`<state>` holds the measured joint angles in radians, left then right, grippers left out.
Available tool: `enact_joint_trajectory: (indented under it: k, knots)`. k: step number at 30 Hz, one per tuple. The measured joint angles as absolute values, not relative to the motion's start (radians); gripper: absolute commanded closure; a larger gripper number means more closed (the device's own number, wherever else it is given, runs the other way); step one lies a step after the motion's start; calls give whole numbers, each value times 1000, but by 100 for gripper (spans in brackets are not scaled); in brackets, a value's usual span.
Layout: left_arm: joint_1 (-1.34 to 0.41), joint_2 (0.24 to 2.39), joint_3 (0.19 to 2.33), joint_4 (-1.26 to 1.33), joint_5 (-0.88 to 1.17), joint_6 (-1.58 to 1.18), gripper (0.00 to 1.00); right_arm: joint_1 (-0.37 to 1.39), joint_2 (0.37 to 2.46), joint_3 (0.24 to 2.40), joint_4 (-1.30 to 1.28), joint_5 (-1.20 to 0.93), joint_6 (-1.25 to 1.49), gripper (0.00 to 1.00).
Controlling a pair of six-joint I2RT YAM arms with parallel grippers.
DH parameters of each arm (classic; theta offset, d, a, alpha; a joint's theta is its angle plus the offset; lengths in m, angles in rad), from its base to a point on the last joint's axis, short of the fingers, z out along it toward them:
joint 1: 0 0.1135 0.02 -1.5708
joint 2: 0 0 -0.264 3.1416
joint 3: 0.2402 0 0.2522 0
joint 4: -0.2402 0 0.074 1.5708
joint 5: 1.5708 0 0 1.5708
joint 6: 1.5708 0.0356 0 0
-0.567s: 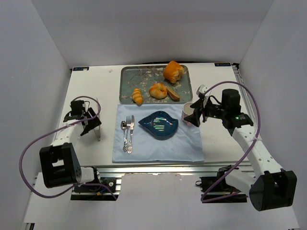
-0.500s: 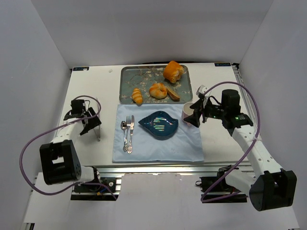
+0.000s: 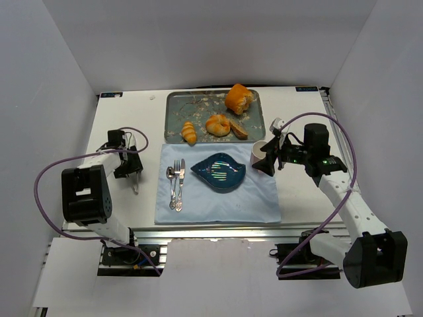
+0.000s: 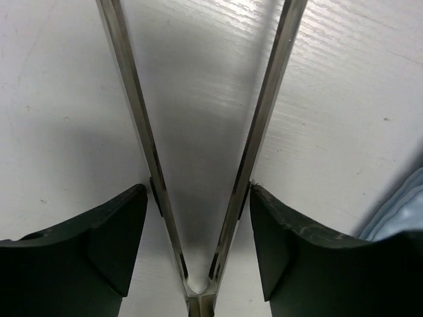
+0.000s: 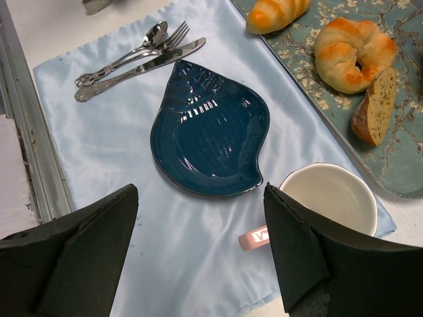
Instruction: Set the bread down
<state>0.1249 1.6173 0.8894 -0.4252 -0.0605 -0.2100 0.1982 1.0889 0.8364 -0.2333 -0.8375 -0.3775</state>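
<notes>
your top camera looks down on the whole table [image 3: 132, 109]; left wrist hangs close over tongs [image 4: 134, 105]; right wrist, angled down from higher up, shares the plate [image 5: 208, 132] with top.

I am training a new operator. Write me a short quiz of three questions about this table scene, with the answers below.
1. True or false: the knotted bun lies on the tray.
2. Between the fingers of the left gripper lie: A a bottle, B tongs, C a sponge.
3. Fill in: the right gripper is ___ (open or shut).
Key: 1 true; 2 B; 3 open.
</notes>
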Motion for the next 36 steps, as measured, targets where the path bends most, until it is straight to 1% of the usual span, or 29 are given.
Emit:
enact_joint_trajectory:
  k: [1,2,4,5,6,8,9,10,13,15,18,20,22,27,30,33,36]
  knots:
    - [125,1618,889,-426,-68,-205,30,198,1089,836,-231,-837,-377,19]
    - [125,1620,890,-426,-73,-200,36,198,1089,836,-230,-837,-376,19]
    - [124,1623,890,-426,-87,-192,44,198,1089,836,-230,-837,-376,19]
    - [124,1626,890,-424,-92,-190,51,198,1089,836,-230,-836,-375,19]
    - [124,1626,890,-422,-96,-187,68,198,1089,836,-230,-836,-374,19]
    - [124,1627,889,-416,-95,-185,79,198,1089,836,-230,-833,-374,19]
    - [124,1627,889,-411,-95,-185,91,198,1089,836,-230,-833,-374,19]
    - [124,1626,887,-409,-95,-185,95,197,1089,836,-230,-832,-374,19]
    - [124,1610,880,-415,-89,-188,99,196,1089,836,-230,-827,-375,19]
    - [124,1596,880,-439,-78,-200,98,193,1089,836,-231,-825,-376,19]
    - [120,1539,893,-500,-23,-255,92,188,1089,837,-232,-819,-382,19]
    - [94,1477,923,-534,26,-309,85,184,1089,837,-232,-817,-384,19]
    - [37,1416,963,-533,76,-373,78,182,1089,837,-233,-814,-385,19]
    - [-155,1311,1004,-411,233,-567,66,178,1089,837,-233,-815,-385,19]
    - [-205,1318,1007,-379,286,-642,61,177,1088,837,-233,-815,-385,19]
    - [-238,1378,1026,-373,306,-676,57,177,1085,837,-231,-815,-382,19]
    - [-258,1442,1057,-370,316,-698,55,176,1080,836,-231,-815,-378,19]
